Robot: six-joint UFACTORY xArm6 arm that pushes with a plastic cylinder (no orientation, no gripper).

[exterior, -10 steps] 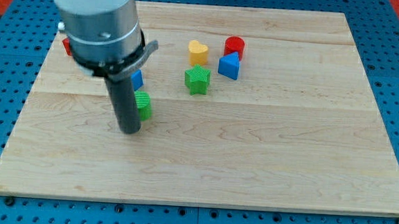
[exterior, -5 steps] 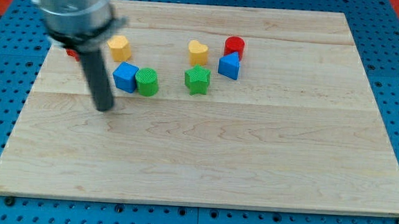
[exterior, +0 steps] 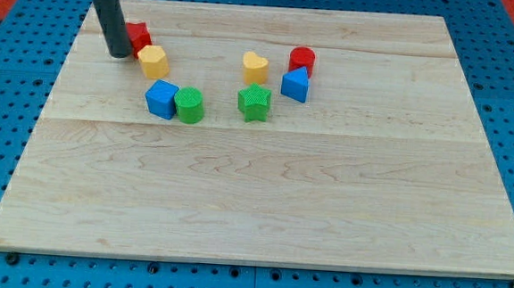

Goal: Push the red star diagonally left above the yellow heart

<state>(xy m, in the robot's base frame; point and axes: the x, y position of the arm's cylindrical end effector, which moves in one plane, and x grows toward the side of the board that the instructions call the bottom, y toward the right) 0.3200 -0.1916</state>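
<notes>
The red star (exterior: 139, 36) lies near the board's top left, partly hidden behind my rod. My tip (exterior: 119, 53) rests on the board just left of it, touching or nearly touching. The yellow heart (exterior: 255, 68) sits to the right, near the top middle. A yellow block (exterior: 154, 61) lies just below and right of the red star.
A blue block (exterior: 161, 98) and a green cylinder (exterior: 189, 105) sit side by side below the yellow block. A green star (exterior: 254, 102) lies below the heart. A red cylinder (exterior: 301, 59) and a blue triangle (exterior: 295, 84) lie right of the heart. Wooden board (exterior: 262, 207).
My rod moved up and to the view's left, from beside the blue block to the red star's left side. The red star now lies further right, beside the yellow block.
</notes>
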